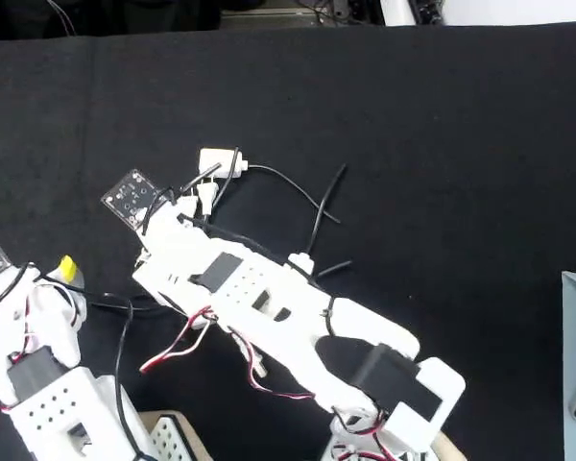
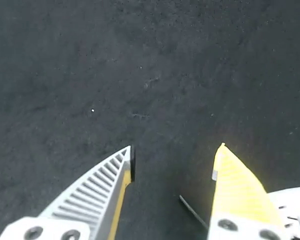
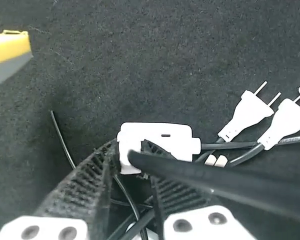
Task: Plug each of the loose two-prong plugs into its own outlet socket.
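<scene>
Over the black table (image 1: 442, 144), the left gripper (image 2: 176, 147) is being held wide apart; a white plug is being clamped by the right gripper (image 3: 132, 162).

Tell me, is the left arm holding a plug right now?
No, the left arm's jaws stand open above the black table, with nothing gripped between them.
</scene>
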Motion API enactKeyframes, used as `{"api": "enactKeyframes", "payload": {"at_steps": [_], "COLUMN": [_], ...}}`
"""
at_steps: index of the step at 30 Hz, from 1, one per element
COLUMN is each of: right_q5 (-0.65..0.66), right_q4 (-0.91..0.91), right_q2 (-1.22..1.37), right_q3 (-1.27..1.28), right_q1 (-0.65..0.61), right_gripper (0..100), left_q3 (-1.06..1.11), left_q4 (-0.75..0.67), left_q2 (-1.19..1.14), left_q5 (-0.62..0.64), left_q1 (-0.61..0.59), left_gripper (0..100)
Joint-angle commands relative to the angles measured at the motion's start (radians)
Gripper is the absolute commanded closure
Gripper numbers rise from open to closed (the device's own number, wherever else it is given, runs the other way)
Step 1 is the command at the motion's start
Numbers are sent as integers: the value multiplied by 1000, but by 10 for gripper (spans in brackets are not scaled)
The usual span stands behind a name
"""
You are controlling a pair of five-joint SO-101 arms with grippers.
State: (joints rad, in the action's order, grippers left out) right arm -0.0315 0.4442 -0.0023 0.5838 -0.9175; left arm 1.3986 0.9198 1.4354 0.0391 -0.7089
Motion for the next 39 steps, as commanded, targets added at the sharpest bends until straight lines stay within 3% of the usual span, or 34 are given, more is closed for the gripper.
{"api": "enactKeyframes", "payload": {"at_steps": [1, 13, 39], "right_q5": [6, -18, -58], "right_q4": [-17, 153, 161], "right_q2": [2, 76, 297], "right_q3": [-76, -202, -272], "right_q1": [-5, 3, -6], "right_gripper": [986, 986, 986], "left_q3": [-5, 4, 5], "left_q4": [-18, -21, -21], "left_q2": [20, 23, 23], "left_q5": [9, 9, 9], "left_q1": [-12, -7, -8], "left_gripper": [737, 737, 737]}}
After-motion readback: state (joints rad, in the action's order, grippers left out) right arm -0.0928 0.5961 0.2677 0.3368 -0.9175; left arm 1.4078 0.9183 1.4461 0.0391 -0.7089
